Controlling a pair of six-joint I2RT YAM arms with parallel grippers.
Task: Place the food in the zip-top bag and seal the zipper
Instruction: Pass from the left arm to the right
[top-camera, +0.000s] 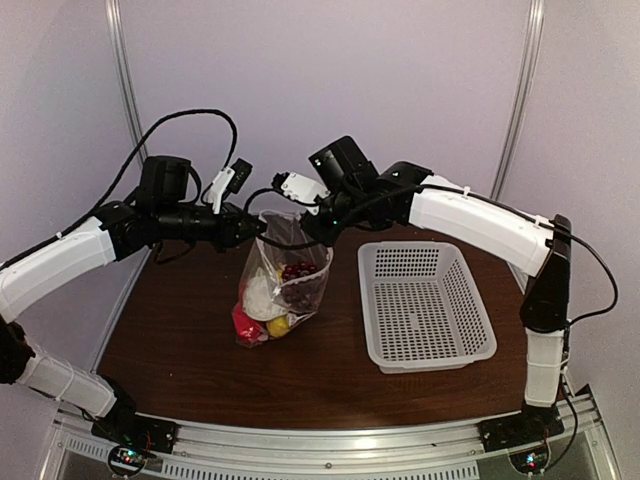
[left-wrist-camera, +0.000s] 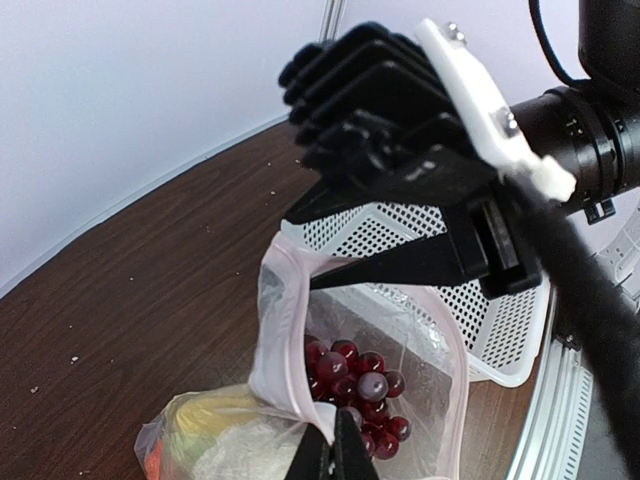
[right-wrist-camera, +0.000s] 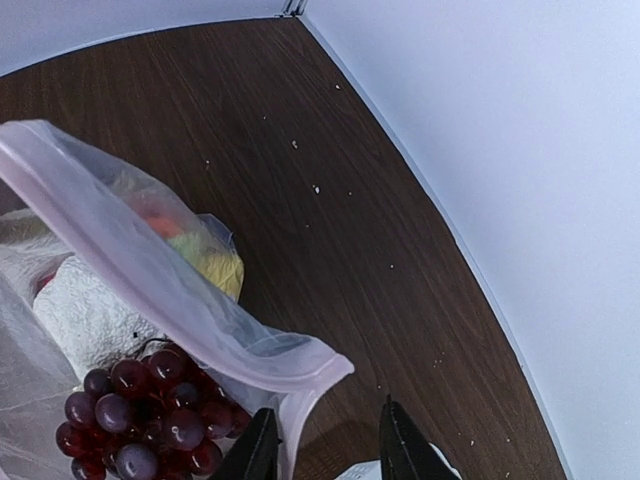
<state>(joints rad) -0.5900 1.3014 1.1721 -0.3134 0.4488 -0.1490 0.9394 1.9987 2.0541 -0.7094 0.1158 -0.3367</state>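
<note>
- Pale walls (top-camera: 400, 80) close round a dark wooden worktop (top-camera: 190, 350). The zip-top bag (top-camera: 283, 290) stands upright near the middle of it, with its bottom on the wood and its mouth lifted between the two arms.
- Filling looks done. The food (top-camera: 270, 305) sits inside the bag: purple grapes (top-camera: 297, 272), white cauliflower (top-camera: 260, 297), a red pepper (top-camera: 245, 325) and a yellow piece (top-camera: 278, 325).
- The white basket (top-camera: 437, 362) just to the right of the bag shows only its perforated floor.
- Sealing is what remains. The zipper (left-wrist-camera: 275, 330) gapes, its two sides well apart along the mouth.
- The left pincer (top-camera: 252, 228) is clamped on one end of the mouth edge, its tips pressed together on the plastic.
- The right pincer (top-camera: 312, 228) has its jaws apart. The other corner of the mouth lies between them, and they do not seem to be gripping it.
- The top view alone gives the whole layout: both arms meeting over the bag, the basket beside it, and the bag touching the wood. Both pincers are too small there to judge their jaws.
- The left wrist view shows what the top view cannot: the opposite pincer's spread jaws around the bag corner, and its own tips pinched shut at the rim.
- The right wrist view looks down into the open mouth, with grapes and cauliflower under the strip and specks on the wood beyond. The basket is almost out of it.
</note>
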